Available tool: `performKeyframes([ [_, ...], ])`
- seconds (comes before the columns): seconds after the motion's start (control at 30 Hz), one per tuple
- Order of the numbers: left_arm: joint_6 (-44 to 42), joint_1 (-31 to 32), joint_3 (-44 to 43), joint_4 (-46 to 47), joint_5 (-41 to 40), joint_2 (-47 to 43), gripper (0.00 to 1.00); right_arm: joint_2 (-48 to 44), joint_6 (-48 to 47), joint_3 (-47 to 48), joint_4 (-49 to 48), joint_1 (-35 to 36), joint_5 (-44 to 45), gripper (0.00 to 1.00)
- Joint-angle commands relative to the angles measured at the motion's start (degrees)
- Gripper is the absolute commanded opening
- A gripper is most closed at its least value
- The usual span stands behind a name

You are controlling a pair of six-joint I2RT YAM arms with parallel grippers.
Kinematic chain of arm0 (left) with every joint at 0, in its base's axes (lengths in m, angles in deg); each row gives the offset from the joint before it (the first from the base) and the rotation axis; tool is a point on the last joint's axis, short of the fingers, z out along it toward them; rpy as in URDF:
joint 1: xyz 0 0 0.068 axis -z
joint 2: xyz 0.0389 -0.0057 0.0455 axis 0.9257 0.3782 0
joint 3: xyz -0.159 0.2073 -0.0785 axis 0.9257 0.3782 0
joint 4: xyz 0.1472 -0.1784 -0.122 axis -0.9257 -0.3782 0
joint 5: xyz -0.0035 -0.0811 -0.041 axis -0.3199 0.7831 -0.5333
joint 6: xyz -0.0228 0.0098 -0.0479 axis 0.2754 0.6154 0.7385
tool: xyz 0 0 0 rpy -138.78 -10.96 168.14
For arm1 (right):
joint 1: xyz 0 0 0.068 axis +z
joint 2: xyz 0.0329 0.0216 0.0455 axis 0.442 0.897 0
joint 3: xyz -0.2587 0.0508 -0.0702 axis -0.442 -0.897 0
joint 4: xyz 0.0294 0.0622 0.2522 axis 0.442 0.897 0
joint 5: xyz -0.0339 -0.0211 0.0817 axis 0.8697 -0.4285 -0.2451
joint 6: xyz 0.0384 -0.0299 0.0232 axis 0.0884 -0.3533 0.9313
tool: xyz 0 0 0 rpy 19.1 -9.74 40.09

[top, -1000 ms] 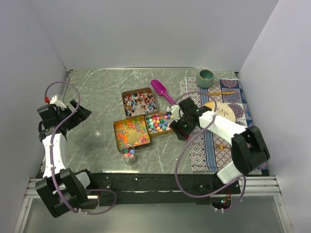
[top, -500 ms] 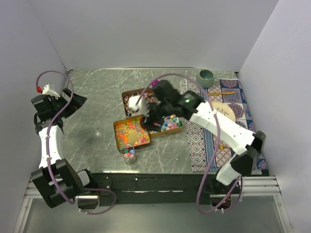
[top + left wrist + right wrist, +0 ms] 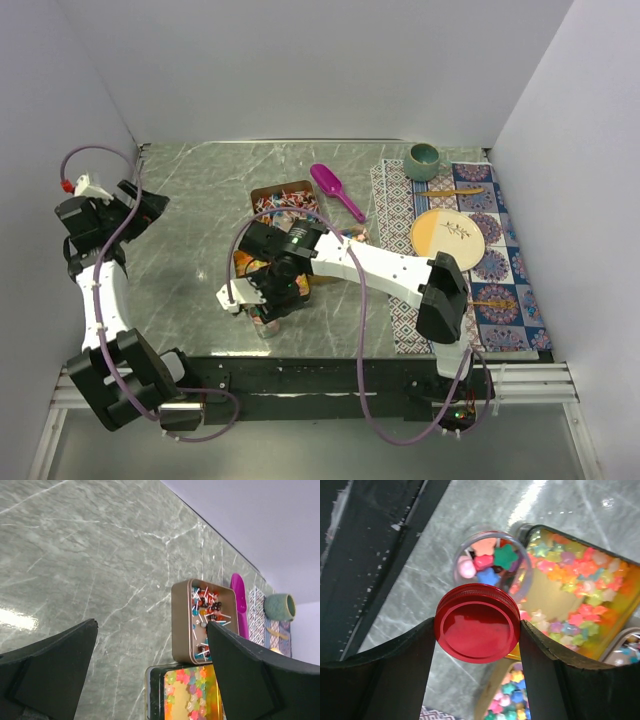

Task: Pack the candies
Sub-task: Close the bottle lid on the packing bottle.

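Grey marbled tabletop is seen from above, with candies kept in tins near its middle. From the left wrist, the left jaws are seen spread wide and empty. From the right wrist, a red lid is gripped by the right jaws, partly over a clear jar of candies by the near edge.
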Motion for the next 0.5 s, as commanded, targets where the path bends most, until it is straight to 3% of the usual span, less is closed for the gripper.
performKeyframes([
  [0.0, 0.68, -1.44, -2.59, 0.88, 0.40, -0.33, 0.97, 0.83, -2.56, 4.01, 0.08, 1.37, 0.51, 0.59],
  [0.47, 1.64, -1.71, -0.49, 1.23, 1.81, -2.70, 0.97, 6.55, -3.44, 9.38, 2.28, 2.95, 1.75, 0.60],
])
